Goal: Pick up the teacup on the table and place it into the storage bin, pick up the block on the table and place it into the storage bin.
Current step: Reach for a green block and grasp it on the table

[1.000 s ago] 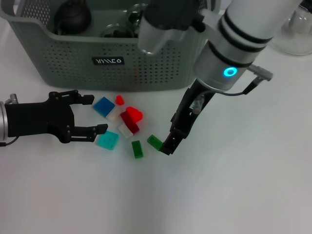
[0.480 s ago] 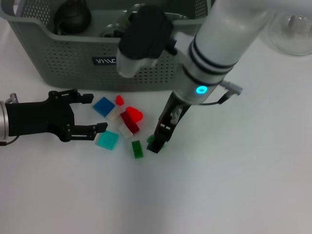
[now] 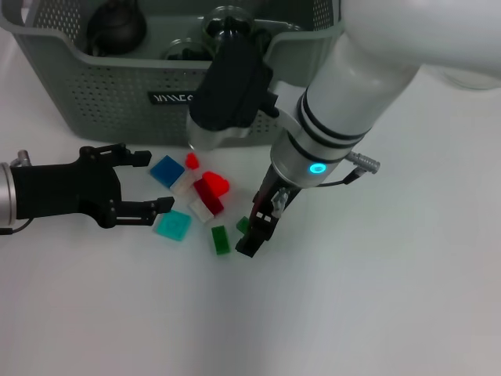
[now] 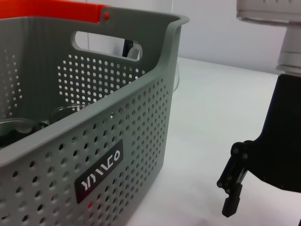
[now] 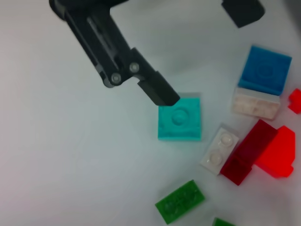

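Observation:
The grey-green storage bin [image 3: 94, 94] stands at the back and fills the left half of the left wrist view [image 4: 141, 122]. Several blocks lie in front of it: blue [image 3: 166, 170], red [image 3: 215, 182], teal [image 3: 172, 225] and two green ones. My right gripper [image 3: 254, 237] is low over the table, right beside one of the green blocks, and also shows in the left wrist view [image 4: 230, 200]. My left gripper [image 3: 153, 184] is open and empty, left of the blocks. No teacup shows on the table.
A dark teapot [image 3: 116, 27] and glassware [image 3: 227, 22] sit inside the bin. My right arm [image 3: 352, 94] spans the middle. The right wrist view shows the teal block [image 5: 180, 122], white brick [image 5: 218, 149], green brick [image 5: 179, 201] and a left-gripper finger [image 5: 155, 89].
My right arm has swung left and lowered, bringing its gripper against one of the green blocks. The left gripper and the other blocks have not moved.

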You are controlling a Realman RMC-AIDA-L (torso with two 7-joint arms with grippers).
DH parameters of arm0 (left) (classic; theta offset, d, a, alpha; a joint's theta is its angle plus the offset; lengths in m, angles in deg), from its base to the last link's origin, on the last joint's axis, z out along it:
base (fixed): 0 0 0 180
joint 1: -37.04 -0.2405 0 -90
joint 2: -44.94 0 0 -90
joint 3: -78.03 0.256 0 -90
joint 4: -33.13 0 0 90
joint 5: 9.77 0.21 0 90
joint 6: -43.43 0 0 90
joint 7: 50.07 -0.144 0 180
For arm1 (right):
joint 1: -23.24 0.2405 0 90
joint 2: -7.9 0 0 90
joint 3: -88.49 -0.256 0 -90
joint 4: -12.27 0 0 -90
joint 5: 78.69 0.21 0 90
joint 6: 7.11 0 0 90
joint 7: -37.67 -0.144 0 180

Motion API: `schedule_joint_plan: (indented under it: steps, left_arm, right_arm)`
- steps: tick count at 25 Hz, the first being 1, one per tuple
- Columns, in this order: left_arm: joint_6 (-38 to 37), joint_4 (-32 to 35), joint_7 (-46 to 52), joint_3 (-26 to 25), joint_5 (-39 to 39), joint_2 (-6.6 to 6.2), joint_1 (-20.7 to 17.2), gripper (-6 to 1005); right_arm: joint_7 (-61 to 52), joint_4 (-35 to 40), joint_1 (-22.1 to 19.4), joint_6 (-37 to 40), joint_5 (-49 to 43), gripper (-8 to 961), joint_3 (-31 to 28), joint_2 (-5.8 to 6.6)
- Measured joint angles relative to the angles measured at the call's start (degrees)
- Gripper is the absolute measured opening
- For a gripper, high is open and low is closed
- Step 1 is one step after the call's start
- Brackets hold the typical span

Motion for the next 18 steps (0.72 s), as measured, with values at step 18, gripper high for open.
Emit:
schedule_joint_plan:
  steps: [18]
  left_arm:
    - [0.11,0.00,-0.53,0.00,0.00,0.32,-0.03,859]
  right_arm:
    - [0.39,-0.71,-1.04,-3.87,0.13,648,2.63,-0.07]
